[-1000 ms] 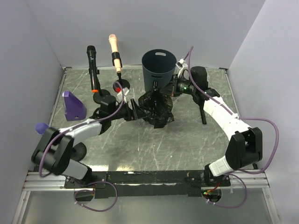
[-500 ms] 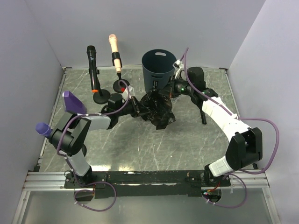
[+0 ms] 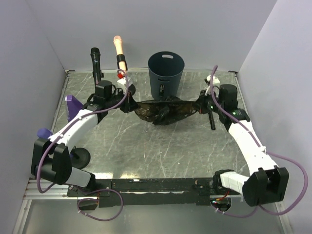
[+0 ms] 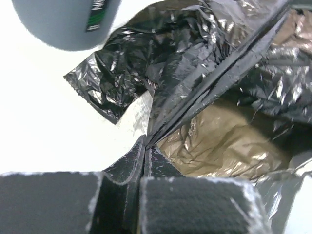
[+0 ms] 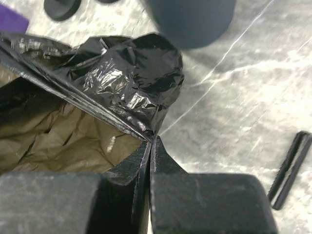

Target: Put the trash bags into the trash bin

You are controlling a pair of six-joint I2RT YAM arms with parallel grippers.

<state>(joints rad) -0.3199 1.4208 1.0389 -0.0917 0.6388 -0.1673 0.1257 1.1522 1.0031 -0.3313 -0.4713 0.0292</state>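
Top external view: the trash bag (image 3: 163, 112) is strung out wide like a hammock just in front of the trash bin (image 3: 165, 73), on its near side. The left gripper (image 3: 130, 103) is at the bin's left-front and the right gripper (image 3: 199, 106) at its right-front, each at one end of the black film.

Left wrist camera: fingers pressed together, a taut ridge of plastic pinched at the tips. Right wrist camera, same story: jaws closed on a fold of the bag's edge, no gap showing.

Why hold it like this? My read is that two opposite pinches gather a floppy bag so it can go over the rim as one piece. Whether its belly touches the table, I can't tell. Brownish patches show mid-bag, either thin stretched film or the inside.

None of the bag is over the rim yet. A thin black rod (image 3: 212, 122) lies to the bin's right-front, and two microphones (image 3: 118, 48) stand to its left. The next move likely calls for raising both ends and bringing them together above the opening.
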